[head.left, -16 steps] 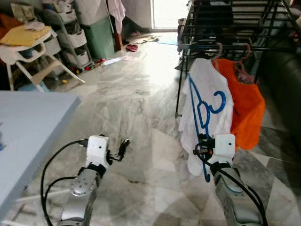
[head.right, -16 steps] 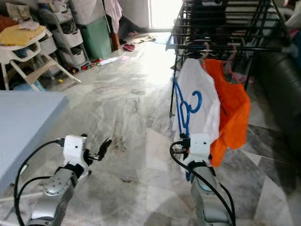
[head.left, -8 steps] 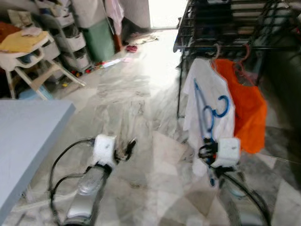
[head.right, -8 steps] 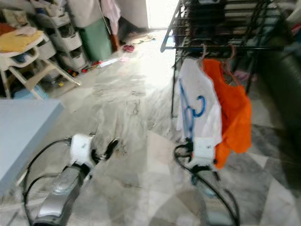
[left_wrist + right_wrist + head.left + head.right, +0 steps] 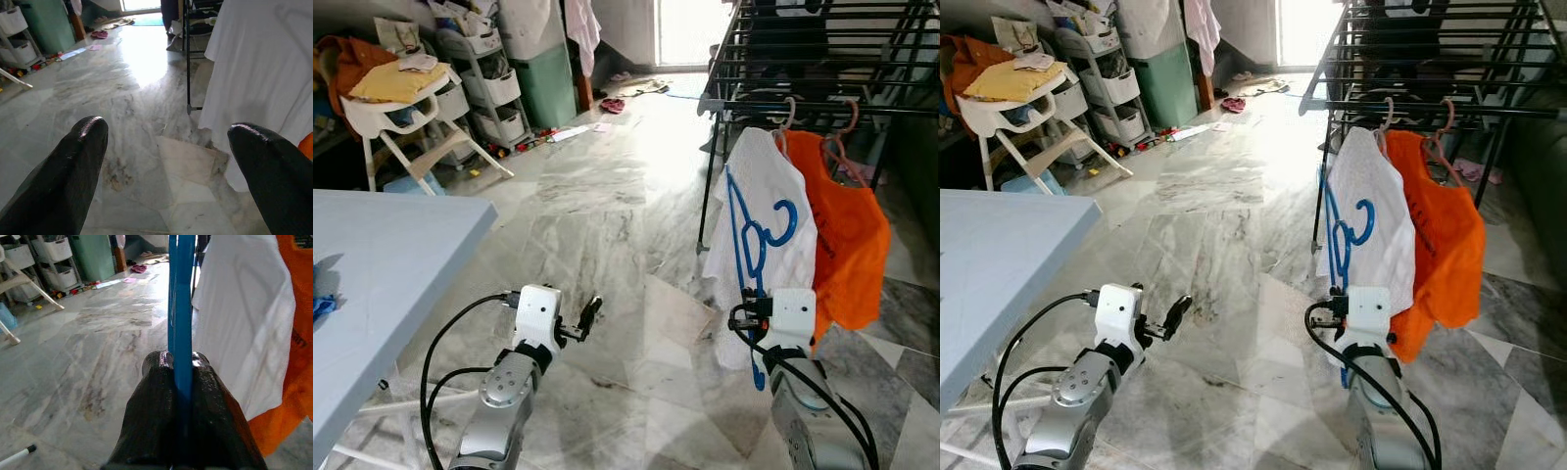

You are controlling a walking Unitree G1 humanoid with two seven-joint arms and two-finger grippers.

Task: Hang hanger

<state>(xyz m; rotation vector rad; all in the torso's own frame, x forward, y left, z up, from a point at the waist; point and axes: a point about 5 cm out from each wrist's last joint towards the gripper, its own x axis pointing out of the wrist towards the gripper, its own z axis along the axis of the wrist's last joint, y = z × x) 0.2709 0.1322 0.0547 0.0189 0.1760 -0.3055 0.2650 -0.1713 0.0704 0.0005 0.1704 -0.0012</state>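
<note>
My right gripper [image 5: 749, 318] is shut on the lower part of a blue plastic hanger [image 5: 750, 245], which is turned on its side with its hook [image 5: 784, 219] pointing right. In the right wrist view the hanger's blue bar [image 5: 180, 308] runs up from between the closed black fingers [image 5: 156, 396]. The hanger is in front of a white shirt [image 5: 760, 157] that hangs on the black drying rack [image 5: 822, 103], next to an orange shirt [image 5: 850, 235]. The hook is below the rack's rail. My left gripper [image 5: 590, 315] is open and empty, held high over the floor.
A light blue table [image 5: 382, 245] stands at my left. A white high chair [image 5: 396, 103], drawer shelves [image 5: 489, 78] and a green bin [image 5: 548, 88] line the far left wall. Open marble floor [image 5: 607, 196] lies between me and the rack.
The camera has shifted and the blur has cleared. Both arms have moved slightly, and the right gripper still holds the blue hanger before the white shirt.
</note>
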